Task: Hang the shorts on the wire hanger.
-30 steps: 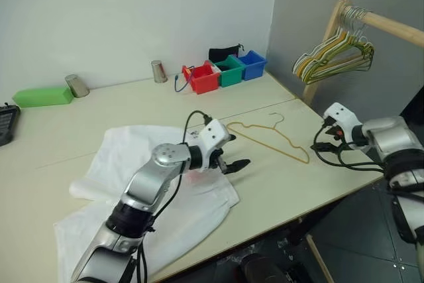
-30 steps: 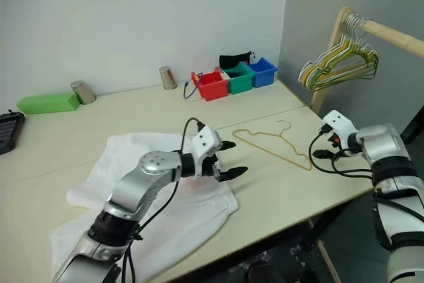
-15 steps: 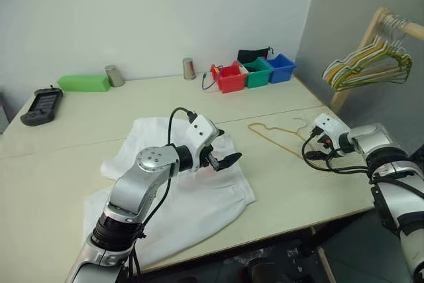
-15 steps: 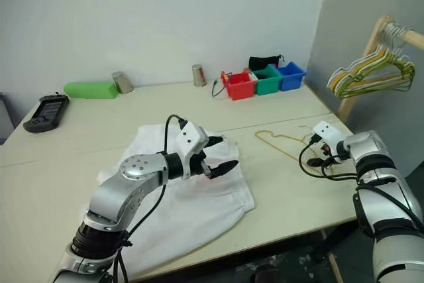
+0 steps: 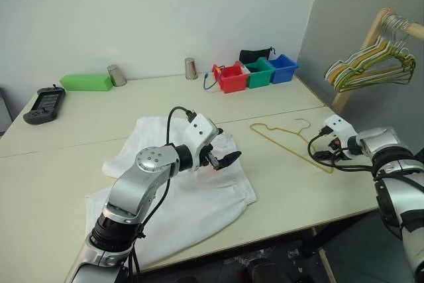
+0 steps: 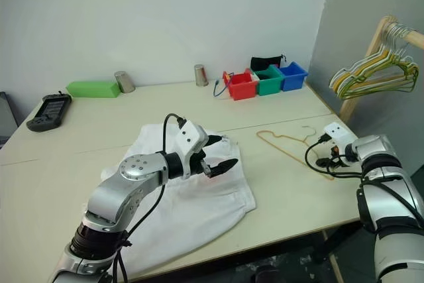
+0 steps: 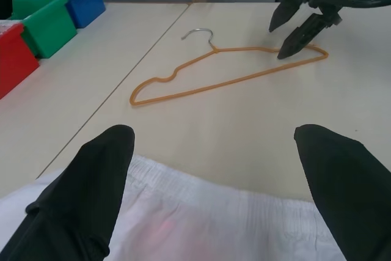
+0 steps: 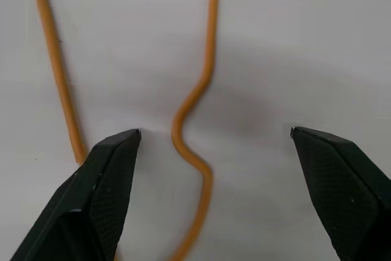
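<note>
The white shorts [image 5: 179, 197] lie spread on the table in front of me. Over their gathered waistband hovers my left gripper [image 5: 222, 158], open and empty, with a faint pink mark [image 7: 162, 231] on the fabric beneath it. The yellow-gold wire hanger [image 5: 291, 138] lies flat on the table to the right, silvery hook [image 7: 198, 32] toward the back. My right gripper [image 8: 214, 134] points down at the hanger's right end. It is open, its fingers [image 8: 104, 181] standing either side of the notched shoulder wire [image 8: 192, 114], apart from it.
Red [image 5: 232, 79], green [image 5: 258, 72] and blue [image 5: 283, 67] bins stand at the back right. Further left stand two metal cups [image 5: 191, 69], a green block [image 5: 86, 82] and a black device [image 5: 44, 95]. A wooden rack with bunched hangers [image 5: 371, 61] stands beyond the table's right edge.
The camera has swung, shifting the whole scene. My right gripper has sunk onto the hanger's right end. The left gripper stays over the waistband.
</note>
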{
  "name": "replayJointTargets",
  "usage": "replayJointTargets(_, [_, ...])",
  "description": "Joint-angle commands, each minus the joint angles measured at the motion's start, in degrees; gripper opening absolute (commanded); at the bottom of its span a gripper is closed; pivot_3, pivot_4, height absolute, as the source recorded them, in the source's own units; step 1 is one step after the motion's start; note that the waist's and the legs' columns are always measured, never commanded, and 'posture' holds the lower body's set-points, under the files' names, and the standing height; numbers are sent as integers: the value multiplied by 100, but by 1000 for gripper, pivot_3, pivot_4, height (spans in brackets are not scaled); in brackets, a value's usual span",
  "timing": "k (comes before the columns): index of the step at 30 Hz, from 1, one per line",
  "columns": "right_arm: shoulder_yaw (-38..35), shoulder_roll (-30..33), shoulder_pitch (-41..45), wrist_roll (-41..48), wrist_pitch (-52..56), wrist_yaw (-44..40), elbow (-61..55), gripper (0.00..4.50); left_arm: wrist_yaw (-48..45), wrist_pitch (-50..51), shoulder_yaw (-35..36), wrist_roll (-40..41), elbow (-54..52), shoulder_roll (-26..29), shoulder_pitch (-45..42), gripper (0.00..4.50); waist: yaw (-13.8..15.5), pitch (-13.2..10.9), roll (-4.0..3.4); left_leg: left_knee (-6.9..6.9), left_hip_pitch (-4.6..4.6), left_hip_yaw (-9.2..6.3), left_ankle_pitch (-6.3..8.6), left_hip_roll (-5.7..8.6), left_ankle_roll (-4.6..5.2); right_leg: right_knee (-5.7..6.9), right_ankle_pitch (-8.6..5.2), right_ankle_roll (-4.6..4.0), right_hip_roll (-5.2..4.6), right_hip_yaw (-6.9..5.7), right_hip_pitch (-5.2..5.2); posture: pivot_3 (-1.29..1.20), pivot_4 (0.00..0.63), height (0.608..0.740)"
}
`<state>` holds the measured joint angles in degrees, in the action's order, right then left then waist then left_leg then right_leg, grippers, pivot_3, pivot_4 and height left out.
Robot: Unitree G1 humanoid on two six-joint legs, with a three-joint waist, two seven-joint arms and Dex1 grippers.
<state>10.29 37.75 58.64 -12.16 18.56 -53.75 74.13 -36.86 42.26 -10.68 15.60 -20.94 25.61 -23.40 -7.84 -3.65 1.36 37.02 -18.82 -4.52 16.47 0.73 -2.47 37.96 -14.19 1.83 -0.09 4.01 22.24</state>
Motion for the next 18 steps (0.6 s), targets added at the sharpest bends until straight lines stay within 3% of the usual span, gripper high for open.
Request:
replayJointTargets(1, [-63,96,29,21,-24,-235,-108,4131,-31,-67,96,62,-91,24,-219,4500,-11,0,0,0,0,0,0,0,0,0,0,0,0,0,0,-63,2,740])
replayJointTargets(7, [-5,42,-69,-27,6,-516,-74,4131,-95,-70,48,87,-18,21,-348,4500,-14,1,0,0,-1,1,0,-1,0,0,0,0,1,1,-2,-63,2,740])
replayJointTargets(10, [26,111,-112,-66,178,-645,-46,3666,-104,-68,84,83,-21,60,-335,4500,-13,1,-1,0,-1,1,0,-1,0,0,0,0,1,1,-3,-63,2,740])
replayJointTargets(18, [-44,130,-130,-13,345,-653,-57,1795,-77,-70,100,80,-54,59,-291,4500,-9,1,0,2,0,0,0,1,0,-1,0,0,0,0,-6,-59,0,740])
